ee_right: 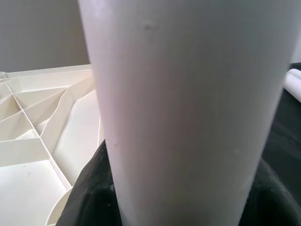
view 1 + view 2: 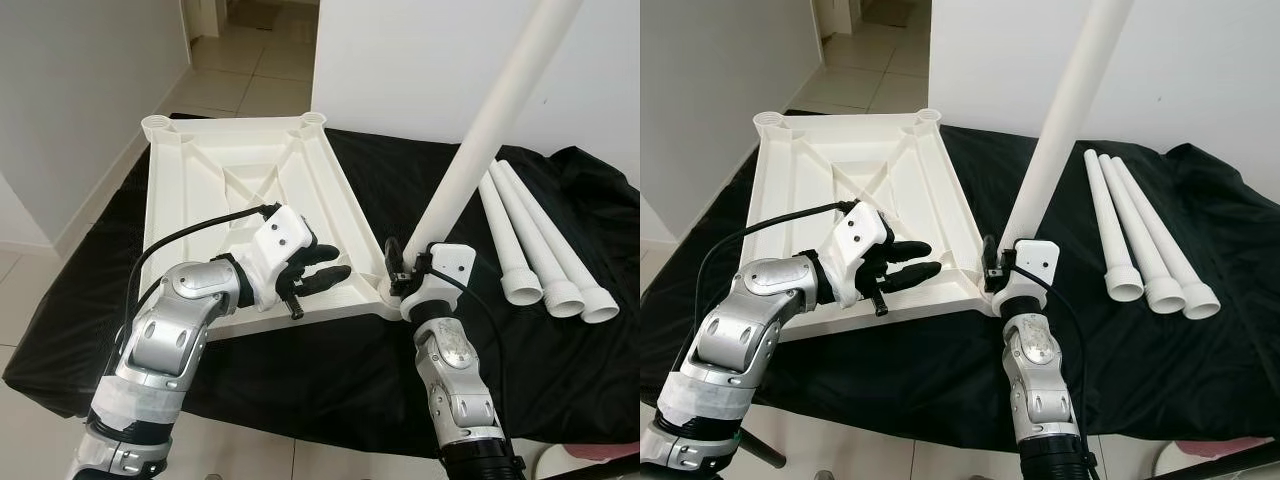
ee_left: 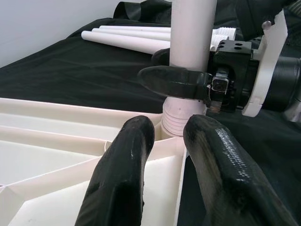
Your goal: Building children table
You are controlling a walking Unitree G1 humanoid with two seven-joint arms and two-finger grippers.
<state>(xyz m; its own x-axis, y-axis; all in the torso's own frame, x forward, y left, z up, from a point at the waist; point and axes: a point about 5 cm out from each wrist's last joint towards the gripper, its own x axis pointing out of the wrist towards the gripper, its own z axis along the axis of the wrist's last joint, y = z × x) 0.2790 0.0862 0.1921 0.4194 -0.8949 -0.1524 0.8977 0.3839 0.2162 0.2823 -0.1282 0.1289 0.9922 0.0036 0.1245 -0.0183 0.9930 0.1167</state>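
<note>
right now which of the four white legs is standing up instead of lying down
The leg clamped in the right pincer, its threaded end at the tabletop's near corner socket. The other three legs lie side by side on the black cloth.

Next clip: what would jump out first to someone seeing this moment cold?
The tall white table leg, gripped near its base by the right gripper, rises from the near right corner socket of the upside-down white tabletop on the black cloth. The left gripper hovers open over the tabletop's near edge, and three spare legs lie side by side to the right.
</note>
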